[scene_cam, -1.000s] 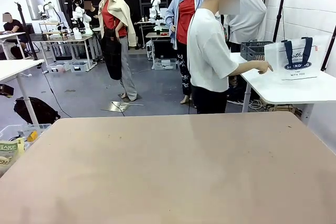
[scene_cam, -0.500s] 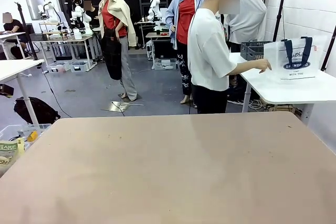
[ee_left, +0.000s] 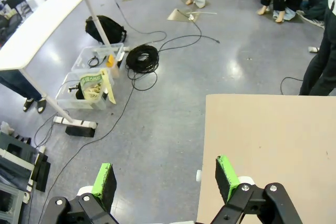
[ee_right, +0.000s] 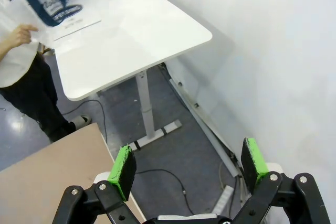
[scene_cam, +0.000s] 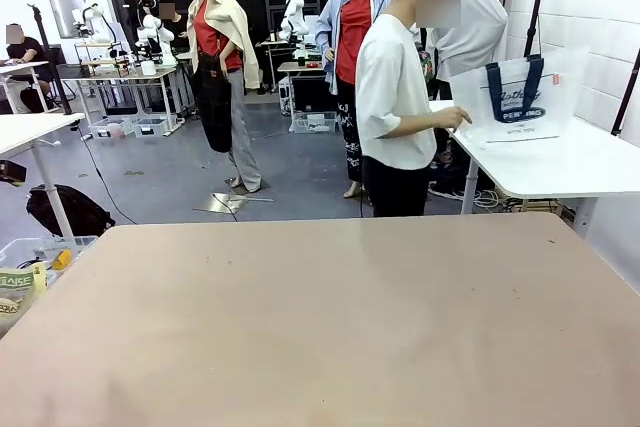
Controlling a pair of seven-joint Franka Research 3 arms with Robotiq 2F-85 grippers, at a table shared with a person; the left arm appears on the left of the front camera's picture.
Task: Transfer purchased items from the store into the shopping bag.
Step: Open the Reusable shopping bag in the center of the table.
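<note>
Our left fingers (ee_left: 227, 176) are spread wide with nothing between the green pads, hanging past the edge of the tan worktop (ee_left: 273, 145) over grey floor, with a cable coil (ee_left: 142, 56) and clear bins (ee_left: 86, 85) down there. The right fingers (ee_right: 125, 170) are just as wide apart and empty, sitting off the tan worktop's corner near the white wall. Further out, the shopping bag (scene_cam: 515, 97) (translucent white, navy handles, dark lettering) is well away from us at the far right, over a separate white worktop (scene_cam: 560, 172). A person in a white tee has a hand (scene_cam: 455, 117) on its lower side. It's tilted and blurry in the right wrist view, and we can't tell whether its bottom touches the surface.
</note>
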